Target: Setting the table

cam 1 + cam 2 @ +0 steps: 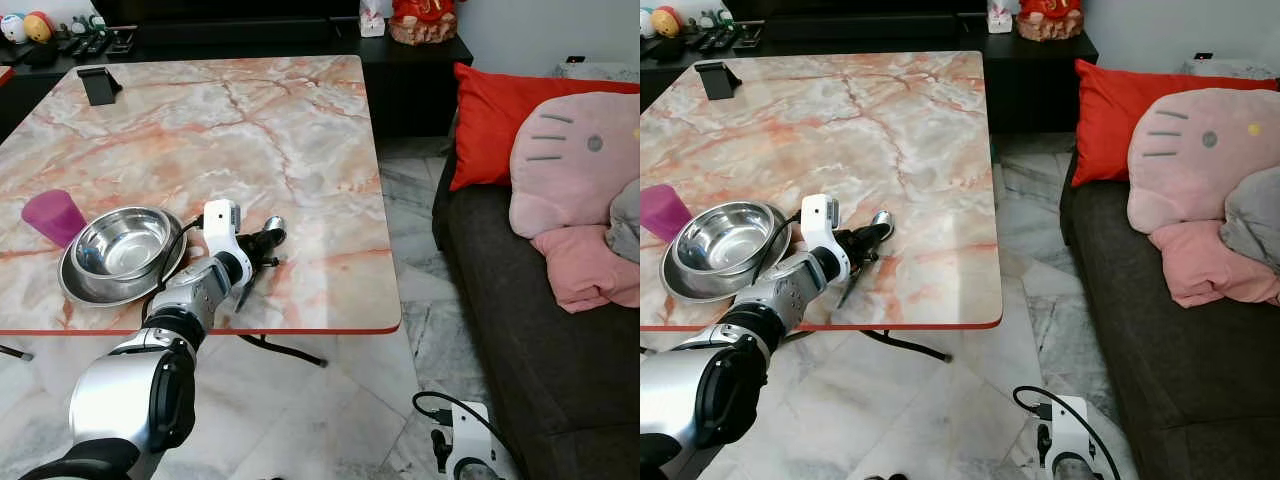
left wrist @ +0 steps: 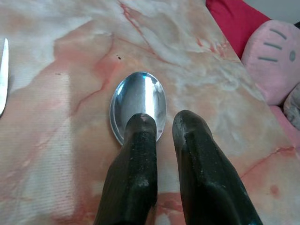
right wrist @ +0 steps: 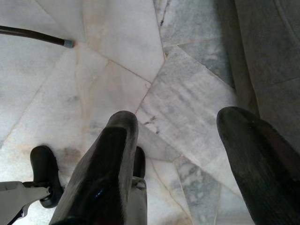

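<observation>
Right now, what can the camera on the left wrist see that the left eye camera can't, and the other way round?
The left wrist view shows up close the shiny spoon bowl poking out past the left gripper, whose fingers sit close together, and a knife blade at the picture's edge. The left eye view takes in the steel bowl on a plate, the purple cup and the sofa. Both show the marble table and the pink cushion.
</observation>
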Robot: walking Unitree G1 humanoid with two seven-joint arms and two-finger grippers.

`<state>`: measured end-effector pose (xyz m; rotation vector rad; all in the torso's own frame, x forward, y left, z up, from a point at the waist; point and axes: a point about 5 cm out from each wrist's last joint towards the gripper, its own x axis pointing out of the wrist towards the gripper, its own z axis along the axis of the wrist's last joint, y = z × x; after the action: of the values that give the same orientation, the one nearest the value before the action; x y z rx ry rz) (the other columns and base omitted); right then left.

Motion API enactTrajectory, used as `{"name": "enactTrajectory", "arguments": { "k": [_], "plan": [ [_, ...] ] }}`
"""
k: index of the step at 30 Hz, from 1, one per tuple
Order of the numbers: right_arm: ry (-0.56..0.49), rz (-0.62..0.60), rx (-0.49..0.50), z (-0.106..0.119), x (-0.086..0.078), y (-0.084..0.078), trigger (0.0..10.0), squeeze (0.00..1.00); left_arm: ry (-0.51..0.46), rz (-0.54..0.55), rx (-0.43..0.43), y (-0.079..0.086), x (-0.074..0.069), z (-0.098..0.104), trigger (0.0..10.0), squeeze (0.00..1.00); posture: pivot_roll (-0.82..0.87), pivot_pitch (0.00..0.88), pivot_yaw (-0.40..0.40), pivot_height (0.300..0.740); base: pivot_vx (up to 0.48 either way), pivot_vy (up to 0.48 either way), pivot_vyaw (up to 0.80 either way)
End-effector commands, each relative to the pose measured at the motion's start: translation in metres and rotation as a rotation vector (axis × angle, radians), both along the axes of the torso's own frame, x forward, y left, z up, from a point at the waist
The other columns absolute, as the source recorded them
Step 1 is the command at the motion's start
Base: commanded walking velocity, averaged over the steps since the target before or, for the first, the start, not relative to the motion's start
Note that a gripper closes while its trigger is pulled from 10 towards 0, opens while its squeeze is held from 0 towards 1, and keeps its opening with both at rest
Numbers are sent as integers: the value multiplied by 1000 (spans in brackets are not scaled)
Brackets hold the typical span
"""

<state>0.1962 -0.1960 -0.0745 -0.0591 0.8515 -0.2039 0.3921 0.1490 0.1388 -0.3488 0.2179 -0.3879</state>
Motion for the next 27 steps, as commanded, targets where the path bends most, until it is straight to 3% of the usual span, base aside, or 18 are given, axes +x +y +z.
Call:
{"name": "enactTrajectory", "arguments": {
  "k": [1, 27],
  "plan": [
    [20, -12, 5, -4, -7, 1, 10000, 0, -2, 16, -18, -3, 2, 3, 10000, 0, 6, 109, 47, 740, 0, 0, 0],
    [16, -12, -1, -3, -7, -1, 10000, 0, 37, 88, -9, 0, 1, -4, 10000, 0, 2, 105, 46, 740, 0, 0, 0]
  ]
}}
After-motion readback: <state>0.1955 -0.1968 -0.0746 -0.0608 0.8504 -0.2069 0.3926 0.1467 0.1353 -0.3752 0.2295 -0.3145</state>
